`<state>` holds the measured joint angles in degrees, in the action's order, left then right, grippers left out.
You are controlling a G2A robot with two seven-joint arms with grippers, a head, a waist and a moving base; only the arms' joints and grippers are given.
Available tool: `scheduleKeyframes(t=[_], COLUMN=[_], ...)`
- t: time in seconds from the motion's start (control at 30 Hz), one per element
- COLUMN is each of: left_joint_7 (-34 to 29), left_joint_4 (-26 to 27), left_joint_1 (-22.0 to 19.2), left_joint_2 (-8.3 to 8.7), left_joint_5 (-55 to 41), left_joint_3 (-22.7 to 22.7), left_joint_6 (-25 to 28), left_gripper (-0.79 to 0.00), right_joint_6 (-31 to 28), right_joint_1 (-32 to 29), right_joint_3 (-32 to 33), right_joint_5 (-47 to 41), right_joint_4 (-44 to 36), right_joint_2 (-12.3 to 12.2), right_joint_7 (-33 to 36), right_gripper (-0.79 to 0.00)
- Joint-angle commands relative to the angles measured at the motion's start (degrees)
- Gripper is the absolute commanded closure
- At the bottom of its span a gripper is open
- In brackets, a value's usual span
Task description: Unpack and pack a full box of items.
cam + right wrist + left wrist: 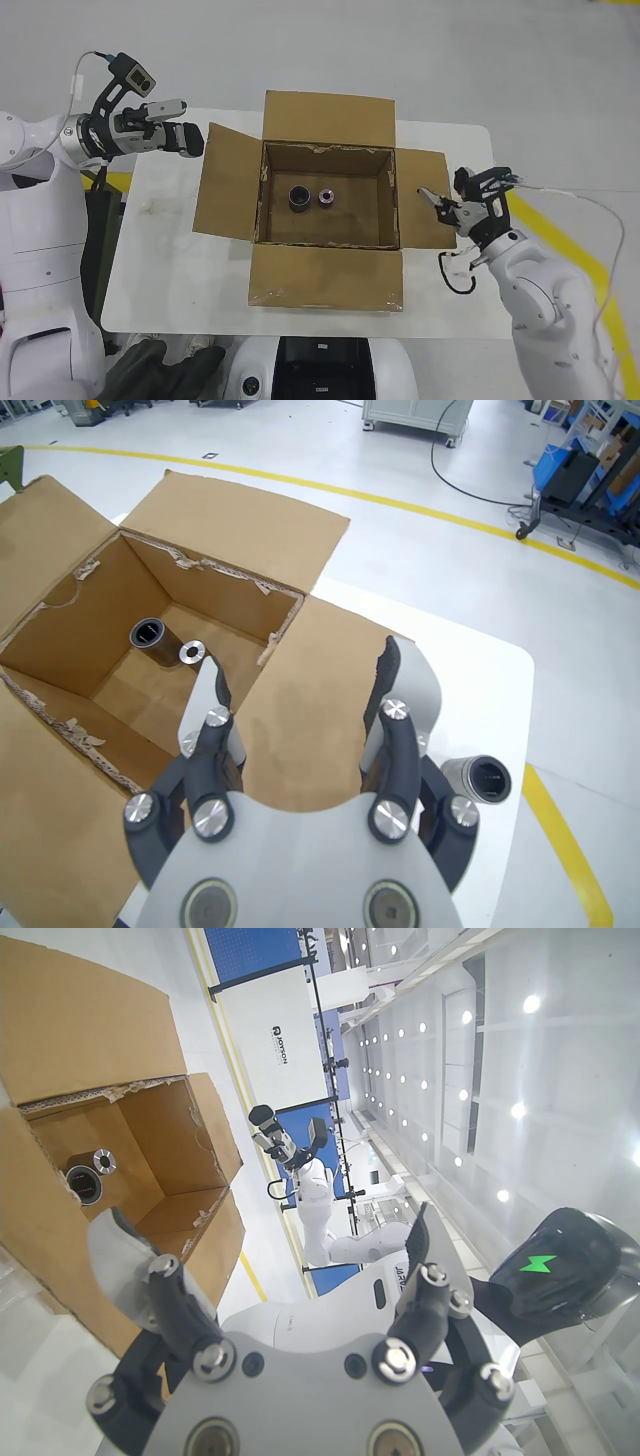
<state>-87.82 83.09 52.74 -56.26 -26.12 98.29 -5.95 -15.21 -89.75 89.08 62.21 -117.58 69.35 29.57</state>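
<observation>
Reach left, down into box [325, 275] for upright dark cylinder [300, 197]
from right gripper [432, 203], spread empty over flap [415, 165]; left gripper [195, 122] likewise spread

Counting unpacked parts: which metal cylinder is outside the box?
The silver metal cylinder on the white table by the right pincer; the other two sit inside the brown cardboard box.

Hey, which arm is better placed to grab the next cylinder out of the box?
Probably right: the right claw hangs open over a flap of the box, pointing nearly level. The left claw points sideways, beyond the opposite flap.
</observation>
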Motion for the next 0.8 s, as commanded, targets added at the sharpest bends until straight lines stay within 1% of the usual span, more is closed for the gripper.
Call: scheduleKeyframes(t=[0.0, 0.1, 0.13, 0.17, 0.2, 0.23, 0.27, 0.77], left_joint_7=[0.0, 0.0, 0.0, 0.0, 0.0, 0.0, 0.0, 0.0], left_joint_4=[0.0, 0.0, 0.0, 0.0, 0.0, 0.0, 0.0, 0.0], left_joint_1=[0.0, 0.0, 0.0, 0.0, 0.0, 0.0, 0.0, 0.0], left_joint_2=[0.0, 0.0, 0.0, 0.0, 0.0, 0.0, 0.0, 0.0], left_joint_5=[0.0, 0.0, 0.0, 0.0, 0.0, 0.0, 0.0, 0.0], left_joint_3=[0.0, 0.0, 0.0, 0.0, 0.0, 0.0, 0.0, 0.0], left_joint_6=[0.0, 0.0, 0.0, 0.0, 0.0, 0.0, 0.0, 0.0], left_gripper=[-0.785, -0.785, -0.785, -0.785, -0.785, -0.785, -0.785, -0.785], right_joint_6=[0.2, 1.0, 1.4, 1.7, 1.4, 1.0, 1.0, 1.0], right_joint_1=[0.1, -0.2, -0.3, -0.3, -0.3, -0.3, -0.3, -0.3], right_joint_3=[0.3, 1.2, 1.5, 1.6, 1.6, 1.7, 1.7, 1.7], right_joint_5=[-1.2, -2.2, -2.4, -3.0, -4.3, -4.7, -4.7, -4.7], right_joint_4=[0.8, 2.0, 2.4, 2.6, 2.7, 2.7, 2.7, 2.7], right_joint_2=[0.0, -0.1, -0.1, -0.1, -0.1, -0.1, -0.1, -0.1], right_joint_7=[-0.3, -0.8, -0.7, -0.8, -1.3, -1.3, -1.3, -1.3], right_gripper=[-0.613, -0.628, -0.643, -0.686, -0.699, -0.69, -0.714, -0.714])
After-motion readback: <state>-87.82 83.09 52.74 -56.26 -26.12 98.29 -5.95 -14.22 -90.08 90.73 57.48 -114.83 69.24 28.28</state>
